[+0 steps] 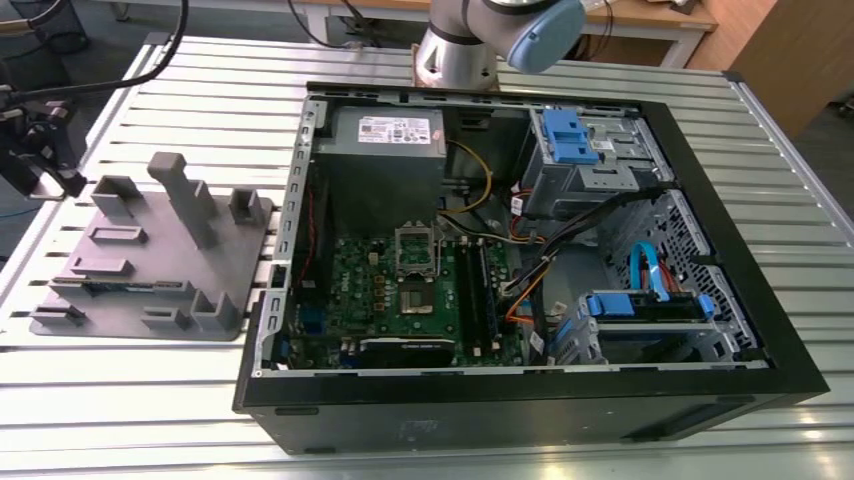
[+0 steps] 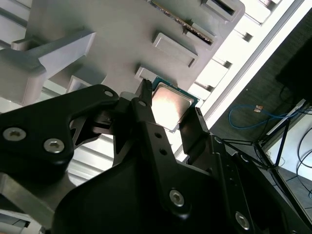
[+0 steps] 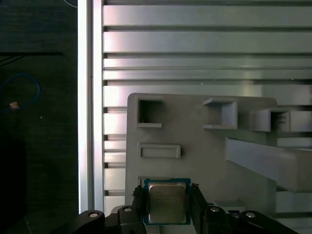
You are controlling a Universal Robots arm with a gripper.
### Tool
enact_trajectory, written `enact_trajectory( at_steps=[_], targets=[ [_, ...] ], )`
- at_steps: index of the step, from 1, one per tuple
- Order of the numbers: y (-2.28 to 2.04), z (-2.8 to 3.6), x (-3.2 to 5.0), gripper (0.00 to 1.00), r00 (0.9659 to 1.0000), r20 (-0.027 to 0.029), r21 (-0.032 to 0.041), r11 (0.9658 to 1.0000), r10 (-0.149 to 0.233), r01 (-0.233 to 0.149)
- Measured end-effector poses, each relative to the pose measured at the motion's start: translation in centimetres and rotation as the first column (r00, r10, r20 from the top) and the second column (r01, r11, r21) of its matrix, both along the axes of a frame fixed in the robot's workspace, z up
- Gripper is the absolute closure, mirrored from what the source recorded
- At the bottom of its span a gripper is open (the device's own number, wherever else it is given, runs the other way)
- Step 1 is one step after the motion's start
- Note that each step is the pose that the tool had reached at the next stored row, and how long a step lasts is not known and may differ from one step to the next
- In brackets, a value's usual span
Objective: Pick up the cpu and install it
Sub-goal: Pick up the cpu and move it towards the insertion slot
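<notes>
The black gripper (image 3: 168,207) was clamped on the cpu (image 3: 166,201), with one finger pressed against each of two opposite edges. In both wrist views the chip was a flat square with a dull silver metal lid and a green rim. It was held over one edge of a matte grey plastic tray (image 3: 195,156) of raised blocks and rectangular pockets. The exterior view showed a ribbed aluminium table (image 1: 160,400) under the tray. It also showed an open black computer case (image 1: 534,400) with a green motherboard (image 1: 400,300), on that view's right.
</notes>
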State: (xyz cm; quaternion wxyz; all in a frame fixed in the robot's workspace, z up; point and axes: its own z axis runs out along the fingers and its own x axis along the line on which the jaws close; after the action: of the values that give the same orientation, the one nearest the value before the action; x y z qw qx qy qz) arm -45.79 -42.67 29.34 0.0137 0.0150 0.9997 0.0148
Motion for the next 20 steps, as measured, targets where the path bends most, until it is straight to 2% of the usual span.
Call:
enact_trajectory(
  at_steps=[20],
  targets=[
    [0.01,4.23,0.0,0.53,1.0,0.0,0.0,1.0,0.0,0.0]
  ],
)
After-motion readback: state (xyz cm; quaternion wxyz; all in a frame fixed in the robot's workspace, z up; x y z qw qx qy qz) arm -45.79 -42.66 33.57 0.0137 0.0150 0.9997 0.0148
